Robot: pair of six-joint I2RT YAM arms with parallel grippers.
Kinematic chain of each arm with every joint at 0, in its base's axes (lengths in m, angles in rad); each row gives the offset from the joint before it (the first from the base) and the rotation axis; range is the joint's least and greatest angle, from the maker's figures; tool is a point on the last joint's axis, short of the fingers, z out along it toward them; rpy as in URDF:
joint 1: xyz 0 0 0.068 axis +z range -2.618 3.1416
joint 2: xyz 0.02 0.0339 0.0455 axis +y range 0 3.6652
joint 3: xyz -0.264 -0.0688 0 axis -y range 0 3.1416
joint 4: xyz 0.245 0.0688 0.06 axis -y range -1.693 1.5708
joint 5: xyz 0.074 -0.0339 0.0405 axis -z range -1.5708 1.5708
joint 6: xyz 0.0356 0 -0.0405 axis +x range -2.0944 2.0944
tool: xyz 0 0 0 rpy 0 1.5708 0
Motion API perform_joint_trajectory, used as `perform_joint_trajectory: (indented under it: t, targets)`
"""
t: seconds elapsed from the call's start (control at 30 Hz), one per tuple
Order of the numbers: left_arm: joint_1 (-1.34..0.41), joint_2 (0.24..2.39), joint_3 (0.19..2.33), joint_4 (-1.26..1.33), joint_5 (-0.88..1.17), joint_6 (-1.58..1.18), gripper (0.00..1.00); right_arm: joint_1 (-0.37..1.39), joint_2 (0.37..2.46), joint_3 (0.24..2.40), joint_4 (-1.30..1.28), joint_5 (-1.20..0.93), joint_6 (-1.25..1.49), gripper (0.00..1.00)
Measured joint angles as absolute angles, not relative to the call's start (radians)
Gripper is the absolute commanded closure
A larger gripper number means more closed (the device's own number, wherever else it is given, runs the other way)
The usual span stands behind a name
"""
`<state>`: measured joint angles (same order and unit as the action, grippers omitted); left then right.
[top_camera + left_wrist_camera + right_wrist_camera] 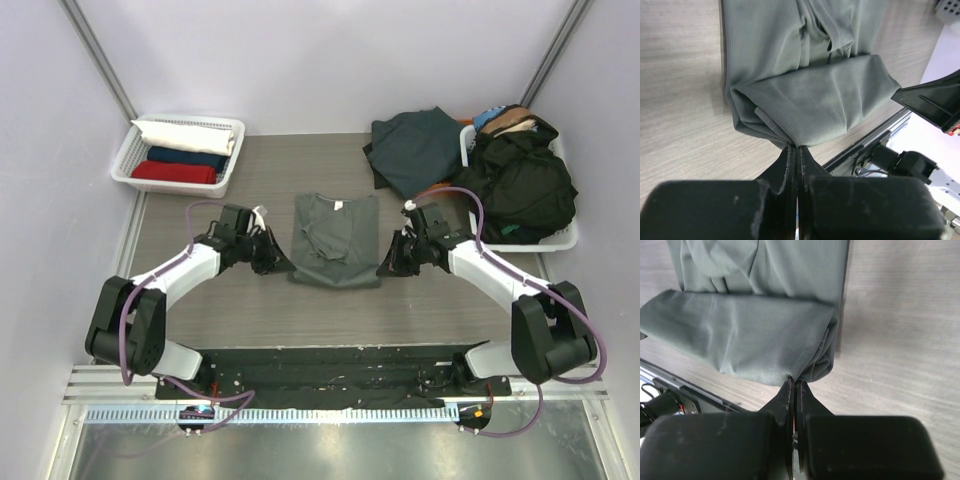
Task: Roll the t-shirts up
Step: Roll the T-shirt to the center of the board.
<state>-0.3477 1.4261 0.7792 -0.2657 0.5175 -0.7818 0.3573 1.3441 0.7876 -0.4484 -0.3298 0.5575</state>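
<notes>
Currently both jaw pairs pinch the rolled hem of the grey-green t-shirt at table centre: left gripper at 9 o'clock, right gripper at 3. Advance both ends evenly toward 12, keeping the roll tight. Left basket, 10 o'clock: three rolled shirts. Right basket, 2 o'clock: black shirts.

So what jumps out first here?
The grey-green t-shirt mid-table, its near end folded over, the left gripper and right gripper pinching its corners. Far left, a white basket holds rolled white, navy and red shirts; far right, a second basket overflows with dark clothes.
</notes>
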Motion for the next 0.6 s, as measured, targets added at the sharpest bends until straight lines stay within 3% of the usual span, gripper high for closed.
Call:
perform_joint_trajectory:
  t: [0.6]
  targets:
    - [-0.248, 1.692, 0.863, -0.119, 0.564, -0.835, 1.00, 0.288, 1.582, 0.932, -0.412, -0.323, 0.532, 0.99]
